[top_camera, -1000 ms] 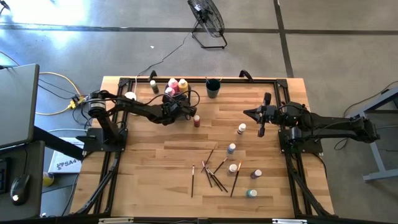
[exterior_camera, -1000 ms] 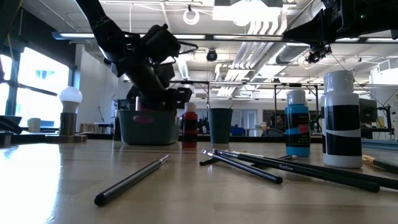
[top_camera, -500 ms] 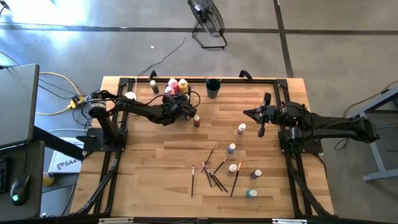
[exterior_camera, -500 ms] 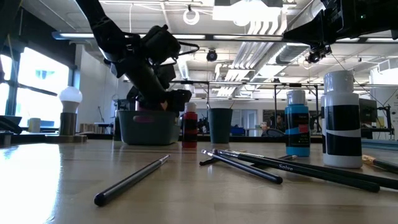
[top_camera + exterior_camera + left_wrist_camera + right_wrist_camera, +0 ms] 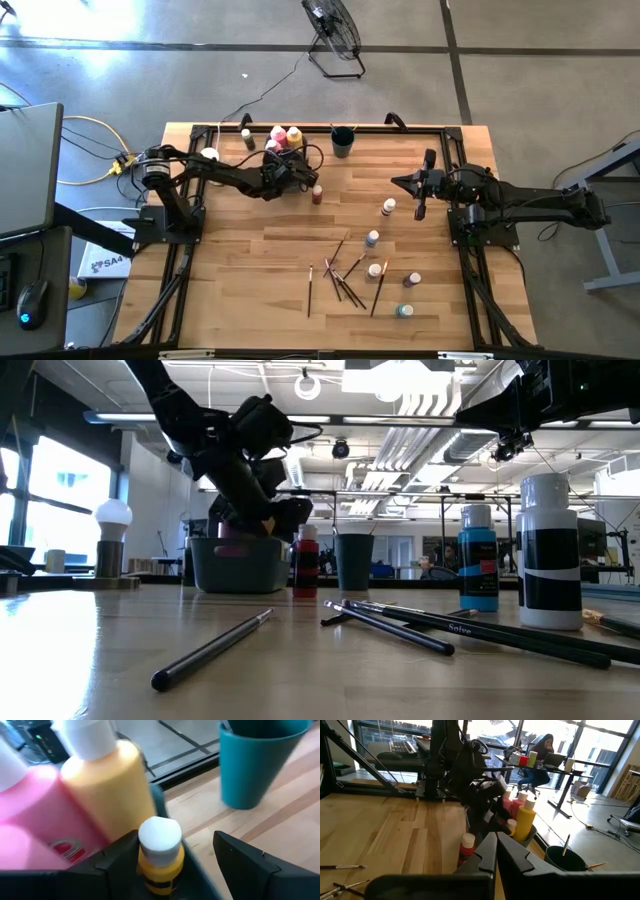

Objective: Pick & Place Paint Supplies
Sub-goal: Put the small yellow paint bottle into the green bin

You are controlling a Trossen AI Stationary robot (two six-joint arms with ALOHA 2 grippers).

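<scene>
The left gripper has lifted slightly, jaws released around the small yellow bottle standing between them.

**Clear lanes vs. clutter**

Bare surface on left half, open w/ easy passage. Brushes & small bottles crowd front-centre. Back edge tight: bin, red bottle, teal cup near each other.

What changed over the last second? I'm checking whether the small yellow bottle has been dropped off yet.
The left tool opened around the small yellow bottle, which now stands free in the grey bin beside the tall yellow bottle, and the arm lifted slightly. The right tool stayed shut and parked; the red bottle and brushes did not move.
</scene>
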